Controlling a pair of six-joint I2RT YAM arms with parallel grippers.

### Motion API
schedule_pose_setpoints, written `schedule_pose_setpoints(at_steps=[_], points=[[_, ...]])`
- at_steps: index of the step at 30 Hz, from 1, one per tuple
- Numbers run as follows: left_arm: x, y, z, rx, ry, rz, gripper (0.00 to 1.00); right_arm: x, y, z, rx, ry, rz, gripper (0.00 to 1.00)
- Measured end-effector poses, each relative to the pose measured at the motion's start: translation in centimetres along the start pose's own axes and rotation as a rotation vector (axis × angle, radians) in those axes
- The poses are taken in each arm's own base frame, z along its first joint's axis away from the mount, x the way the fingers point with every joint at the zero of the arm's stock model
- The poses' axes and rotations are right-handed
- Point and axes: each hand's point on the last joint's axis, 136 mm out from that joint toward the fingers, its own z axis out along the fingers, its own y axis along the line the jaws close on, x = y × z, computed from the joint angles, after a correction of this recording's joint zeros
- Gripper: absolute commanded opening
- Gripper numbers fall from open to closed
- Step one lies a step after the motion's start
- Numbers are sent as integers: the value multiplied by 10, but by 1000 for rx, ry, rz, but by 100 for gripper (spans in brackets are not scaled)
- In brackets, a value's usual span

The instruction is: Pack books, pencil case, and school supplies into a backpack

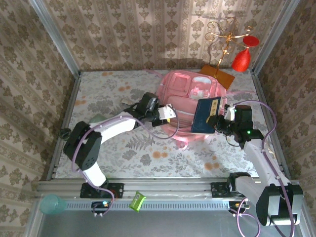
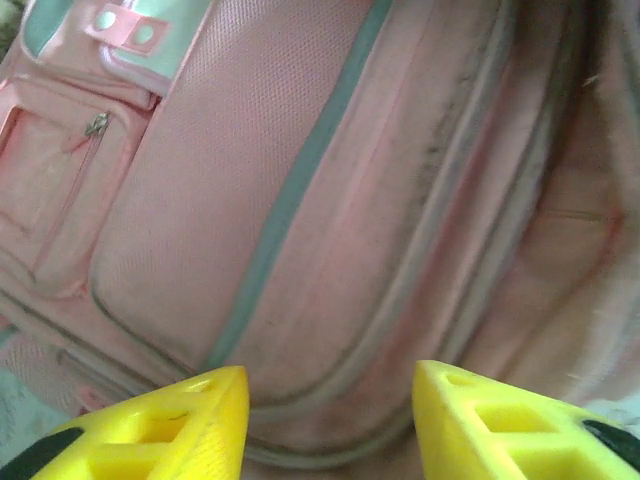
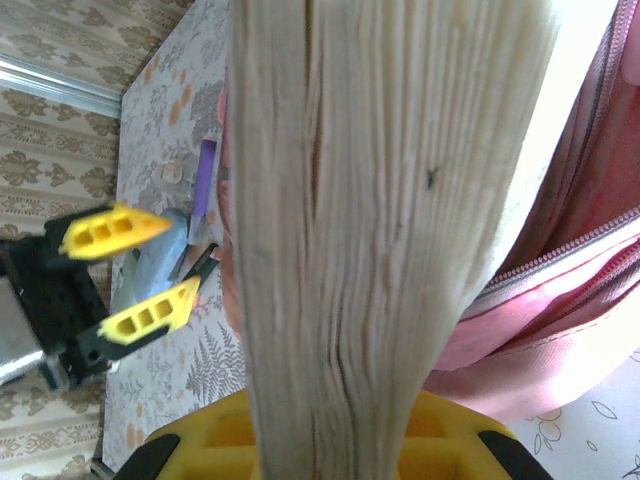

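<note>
My left fingers (image 1: 169, 112) are spread apart, and nothing is between them. They hang right at the left side of the backpack (image 1: 183, 89), close over its pink cloth and a grey stripe. Near them, a purple pen (image 3: 205, 178) lies on the flowery worktop (image 1: 108, 94).

The backpack is big, soft and pink. It lies toward the back of the worktop, a bit right of the middle, with its zip pockets facing up.

The navy book (image 1: 206, 116) with gold letters is over the right part of the backpack. It stands up on its edge, and its pale pages face my right wrist camera. A zip runs along the pink cloth just beside the book. I cannot tell if the book touches the backpack.

My right fingers (image 1: 217, 122) pinch that book tight from its right side.
</note>
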Motion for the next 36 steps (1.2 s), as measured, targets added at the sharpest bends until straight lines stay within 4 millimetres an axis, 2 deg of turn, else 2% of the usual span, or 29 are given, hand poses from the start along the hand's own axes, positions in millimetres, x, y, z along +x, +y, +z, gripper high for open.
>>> schedule_pose_setpoints(at_steps=[3,7,10,15,26,27,30,36], points=[[-1,11,16,25,26,76,58,0,0,0,0,0,-12,0],[3,5,28,83,45,126,65,2,-2,-1,6,6,-18,0],[5,-2,34,129,47,143,65,2,-2,-1,6,6,-18,0],[5,1,46,149,54,174,61,2,-2,-1,6,6,-18,0],[10,-10,60,221,88,230,61,2,-2,-1,6,6,-18,0],[11,-11,61,221,90,236,59,2,-2,-1,6,6,-18,0],[12,-13,63,222,102,255,43,2,-2,-1,6,6,-18,0],[12,-19,66,236,106,251,1,1,-2,-2,7,0,-29,0]])
